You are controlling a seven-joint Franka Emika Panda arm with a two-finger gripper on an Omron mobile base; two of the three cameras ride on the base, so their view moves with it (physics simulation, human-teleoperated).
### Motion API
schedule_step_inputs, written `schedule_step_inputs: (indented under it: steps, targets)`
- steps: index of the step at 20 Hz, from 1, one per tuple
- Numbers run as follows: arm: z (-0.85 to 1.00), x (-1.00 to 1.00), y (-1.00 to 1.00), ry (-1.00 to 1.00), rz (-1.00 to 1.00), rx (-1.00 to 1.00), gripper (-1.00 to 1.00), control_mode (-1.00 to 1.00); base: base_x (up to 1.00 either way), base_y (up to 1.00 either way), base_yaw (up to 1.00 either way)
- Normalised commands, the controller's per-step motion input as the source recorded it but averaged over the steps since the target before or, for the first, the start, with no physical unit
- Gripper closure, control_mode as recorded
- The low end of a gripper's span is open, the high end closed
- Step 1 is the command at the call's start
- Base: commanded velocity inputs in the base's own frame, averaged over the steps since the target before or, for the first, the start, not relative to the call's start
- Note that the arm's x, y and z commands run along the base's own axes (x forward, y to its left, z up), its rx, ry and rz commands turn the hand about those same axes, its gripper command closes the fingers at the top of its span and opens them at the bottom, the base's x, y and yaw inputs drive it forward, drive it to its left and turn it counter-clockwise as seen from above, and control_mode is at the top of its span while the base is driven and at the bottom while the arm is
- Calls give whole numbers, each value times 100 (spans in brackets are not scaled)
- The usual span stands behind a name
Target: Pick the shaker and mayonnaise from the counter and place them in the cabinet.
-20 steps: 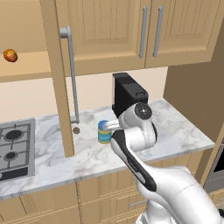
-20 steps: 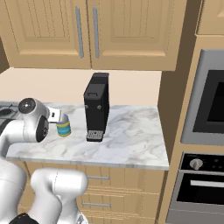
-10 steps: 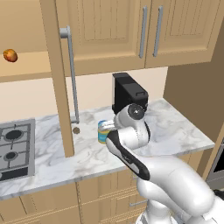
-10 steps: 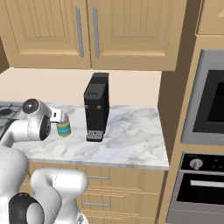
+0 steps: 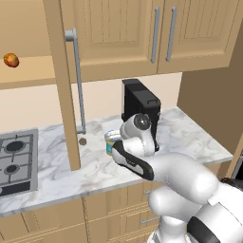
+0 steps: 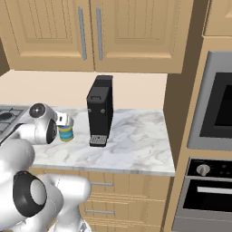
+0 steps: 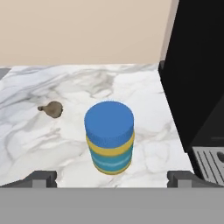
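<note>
Two fingers [image 7: 43,178] spread wide flank the mayonnaise [image 7: 109,137] upright on the table [image 7: 65,87]; approach step, next likely lowering around the jar, then closing.

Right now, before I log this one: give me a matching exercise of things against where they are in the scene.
Things:
1. blue-lidded mayonnaise jar
2. tall black coffee machine
3. small round orange-red fruit
4. grey gas hob

Places:
A. on the wooden cabinet shelf
B. at the counter's left end
C. in front of the open claw
D. against the back wall beside the jar

Pairs: 1-C, 2-D, 3-A, 4-B
</note>
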Motion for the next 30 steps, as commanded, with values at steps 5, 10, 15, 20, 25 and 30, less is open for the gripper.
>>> schedule_step_inputs:
  steps: [5, 10, 15, 20, 25, 30]
  targets:
    - [-24, 25, 0, 0, 0, 0, -100, -100, 0, 0, 0]
    - [-14, 19, 0, 0, 0, 0, -100, -100, 0, 0, 0]
    - [-13, 20, 9, 0, 0, 0, -100, -100, 0, 0, 0]
    - [-16, 26, 22, 0, -2, -1, -100, -100, 0, 0, 0]
    - [-18, 27, 12, 0, -2, -1, -100, -100, 0, 0, 0]
    - [-19, 28, 6, 0, -1, -2, -100, -100, 0, 0, 0]
